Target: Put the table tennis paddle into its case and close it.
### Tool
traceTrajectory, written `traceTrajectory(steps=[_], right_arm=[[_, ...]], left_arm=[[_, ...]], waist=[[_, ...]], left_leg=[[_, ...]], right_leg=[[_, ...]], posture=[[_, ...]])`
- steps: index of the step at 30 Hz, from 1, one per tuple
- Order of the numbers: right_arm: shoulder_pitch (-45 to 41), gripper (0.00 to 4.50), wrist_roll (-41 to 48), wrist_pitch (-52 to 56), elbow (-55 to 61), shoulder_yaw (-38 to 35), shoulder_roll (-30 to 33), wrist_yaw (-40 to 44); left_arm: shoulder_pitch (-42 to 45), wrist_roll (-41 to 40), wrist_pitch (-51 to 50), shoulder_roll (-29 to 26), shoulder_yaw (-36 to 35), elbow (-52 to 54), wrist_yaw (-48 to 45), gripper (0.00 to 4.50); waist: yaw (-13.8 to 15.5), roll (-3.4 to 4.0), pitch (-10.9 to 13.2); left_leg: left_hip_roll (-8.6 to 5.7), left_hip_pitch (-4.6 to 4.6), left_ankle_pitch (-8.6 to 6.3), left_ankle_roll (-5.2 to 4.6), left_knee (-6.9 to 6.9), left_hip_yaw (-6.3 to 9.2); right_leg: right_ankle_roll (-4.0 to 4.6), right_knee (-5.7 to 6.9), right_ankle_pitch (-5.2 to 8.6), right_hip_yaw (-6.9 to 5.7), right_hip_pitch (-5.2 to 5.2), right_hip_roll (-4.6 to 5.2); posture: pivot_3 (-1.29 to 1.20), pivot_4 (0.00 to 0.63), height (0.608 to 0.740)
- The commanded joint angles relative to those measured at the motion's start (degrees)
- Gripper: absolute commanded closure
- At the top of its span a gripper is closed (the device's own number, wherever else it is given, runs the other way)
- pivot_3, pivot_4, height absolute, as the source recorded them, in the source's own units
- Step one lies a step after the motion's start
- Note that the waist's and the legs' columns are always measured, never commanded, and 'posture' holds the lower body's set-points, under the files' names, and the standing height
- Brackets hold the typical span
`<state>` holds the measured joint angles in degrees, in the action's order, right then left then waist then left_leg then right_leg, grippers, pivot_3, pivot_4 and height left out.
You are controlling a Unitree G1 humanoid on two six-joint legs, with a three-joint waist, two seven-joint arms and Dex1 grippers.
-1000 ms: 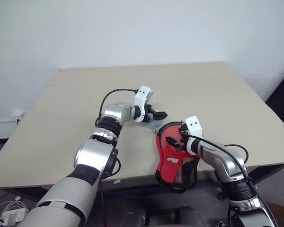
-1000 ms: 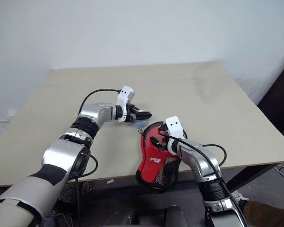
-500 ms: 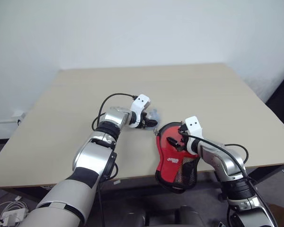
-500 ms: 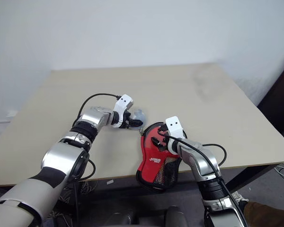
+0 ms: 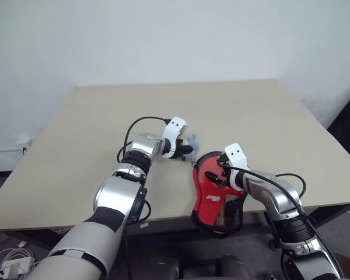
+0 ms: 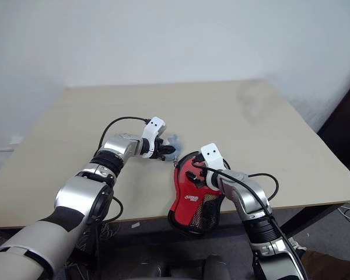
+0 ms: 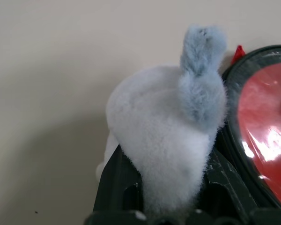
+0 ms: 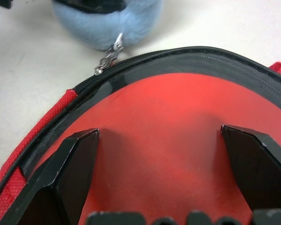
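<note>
The left gripper squeezes the fluffy grey-blue plush charm, with a black finger on each side of it. The charm hangs by a little metal clip on the zip of the case. I think the job now is to zip the case shut. To do it well, hold the charm tight and pull it slowly along the black edge, not up and away, so the clip does not snap. The right gripper is wide open and holds nothing; its fingers rest on the red face of the table tennis paddle, which sits inside the case. The case lies at the near edge of the table and hangs over it a bit. The charm is just left of the case's far end.
</note>
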<state>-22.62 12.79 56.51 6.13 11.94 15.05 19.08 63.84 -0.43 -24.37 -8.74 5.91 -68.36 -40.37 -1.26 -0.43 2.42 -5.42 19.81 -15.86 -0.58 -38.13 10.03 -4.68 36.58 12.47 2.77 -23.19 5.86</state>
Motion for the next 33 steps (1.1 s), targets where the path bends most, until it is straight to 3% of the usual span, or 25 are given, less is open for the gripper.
traceTrajectory(steps=[1,13,24,33], right_arm=[[1.14,0.00,-0.56,3.19,-3.30,2.16,0.00,0.71],[1.18,0.00,-3.58,3.18,-3.25,4.47,0.51,0.10],[2.81,0.00,-4.24,4.31,-0.34,4.30,0.68,-0.21],[3.54,0.00,-4.77,4.81,1.43,3.45,1.43,-0.54]], left_arm=[[3.86,0.79,3.40,1.31,-0.91,-1.50,2.24,3.45],[11.32,0.17,11.79,7.91,-7.26,-7.52,13.15,3.45],[11.05,1.97,19.09,17.48,-9.99,-8.22,19.62,3.45],[9.89,3.56,20.30,21.40,-8.08,-8.26,12.51,3.45]], waist=[[-0.01,-0.01,0.00],[-0.03,-0.03,0.00],[0.23,-0.02,0.01],[1.64,0.00,0.01]], left_leg=[[0.00,0.00,0.00,0.00,0.00,0.00],[0.01,0.00,0.00,0.01,0.01,-0.02],[-0.02,0.02,0.00,0.01,0.00,-0.02],[-0.04,0.04,0.01,0.01,-0.01,-0.02]], right_leg=[[0.00,0.00,0.00,0.00,0.00,0.00],[-0.03,0.01,0.01,-0.01,0.00,0.00],[-0.07,-0.01,0.03,-0.06,0.03,0.04],[-0.08,0.00,0.04,-0.13,0.05,0.05]], posture=[[0.00,0.000,0.740],[0.00,0.000,0.740],[0.00,0.000,0.740],[0.00,0.000,0.740]])
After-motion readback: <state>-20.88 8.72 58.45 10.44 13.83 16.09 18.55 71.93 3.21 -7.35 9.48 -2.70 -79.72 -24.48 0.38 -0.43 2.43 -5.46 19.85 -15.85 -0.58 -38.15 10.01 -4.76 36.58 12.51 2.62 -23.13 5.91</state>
